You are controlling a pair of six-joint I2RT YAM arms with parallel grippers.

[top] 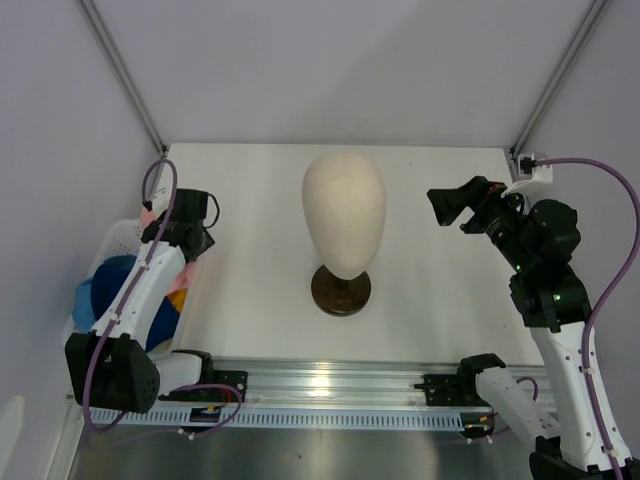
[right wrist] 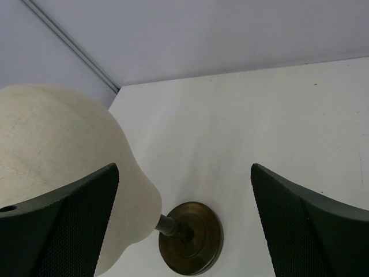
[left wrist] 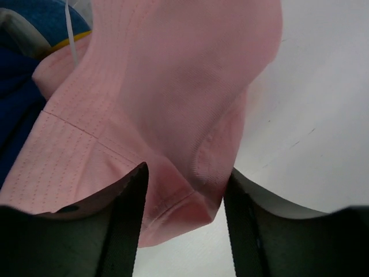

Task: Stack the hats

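Fingers point(left wrist: 127, 231) of the left gripper point(left wrist: 183, 199) about half open, closing on a fold of the pink hat point(left wrist: 173, 86), fabric bunched up right between them. Brim stitching off to the left, crown puffing up and filling most of the left wrist view. Tucked behind the pink: navy blue hat point(left wrist: 14, 98) down the left side, light blue hat point(left wrist: 46, 14) in the top corner, plus a thin sliver of the yellow-orange hat point(top: 178, 298). From the top view, all of that sitting in the white basket point(top: 120, 235) just off the table's point(top: 250, 250) left edge, left arm reaching over it. Hard to tell the two blues apart from up there, probably layered on each other.

Over on the other side, right gripper point(right wrist: 184, 167) spread wide, gripping nothing. Hovering above the right part of the table, aimed at the cream mannequin head point(right wrist: 52, 150). Well apart from it though, no contact. Head upright mid-table on its dark round base point(right wrist: 193, 236), bare, no hat on it.
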